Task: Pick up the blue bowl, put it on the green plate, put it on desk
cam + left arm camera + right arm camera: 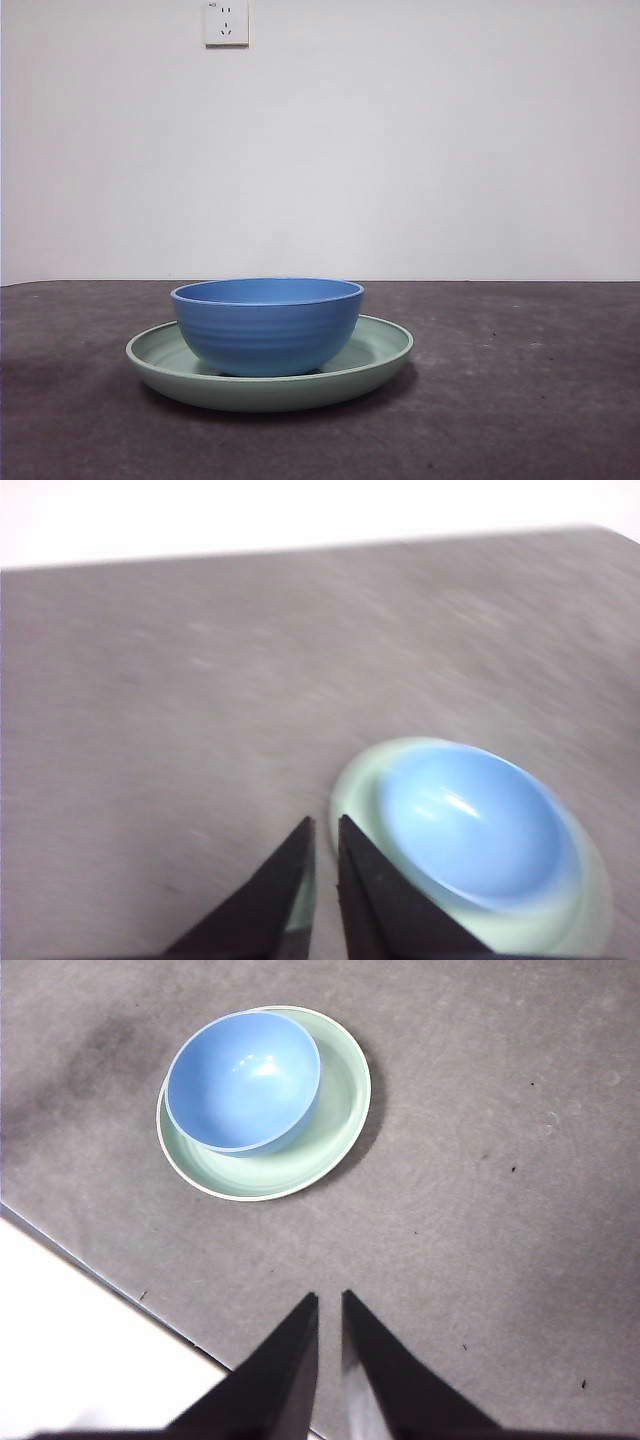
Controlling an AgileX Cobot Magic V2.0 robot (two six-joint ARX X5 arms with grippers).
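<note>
blue bowl (267,325) upright in green plate (385,352) on desk (520,400); left tool (325,825) and right tool (329,1300) both closed, empty

A plain white wall (420,150) rises behind the dark grey, mottled tabletop, meeting it in a level line. 1 white wall socket (226,22) sits high on the wall, left of centre. Soft, even light; a faint shadow darkens the surface at left.

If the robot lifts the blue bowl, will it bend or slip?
The blue bowl looks rigid, so it probably won't bend. Its glossy inside hints at a slippery rim. Sitting upright on the green plate, it seems unlikely to roll.
</note>
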